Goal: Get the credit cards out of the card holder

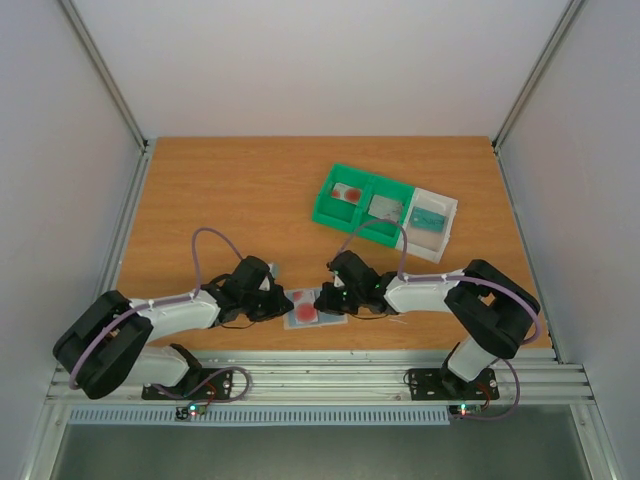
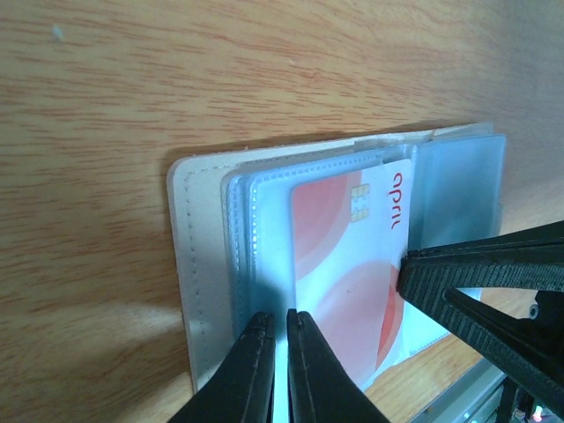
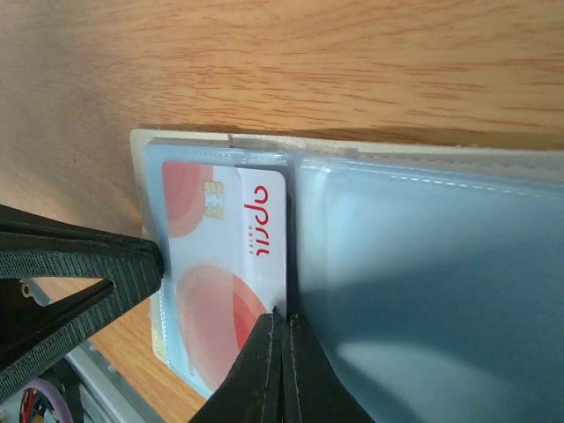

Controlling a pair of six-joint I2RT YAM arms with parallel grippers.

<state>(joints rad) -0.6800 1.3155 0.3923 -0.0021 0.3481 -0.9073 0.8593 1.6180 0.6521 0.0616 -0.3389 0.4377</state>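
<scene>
The card holder lies open on the table near the front edge, between my two grippers. In the left wrist view its beige outer edge and clear grey-blue sleeves show. A white credit card with red-orange circles and a chip lies on the open panel, partly under a sleeve; it also shows in the right wrist view. My left gripper is nearly shut, its tips on the clear sleeve beside the card. My right gripper is shut, its tips at the card's edge by the holder's fold. No second card shows in the holder.
A green two-compartment tray stands at the back right with a card-like item in each compartment. A white tray with a teal item adjoins it. The metal rail runs close in front of the card holder at the table's front edge.
</scene>
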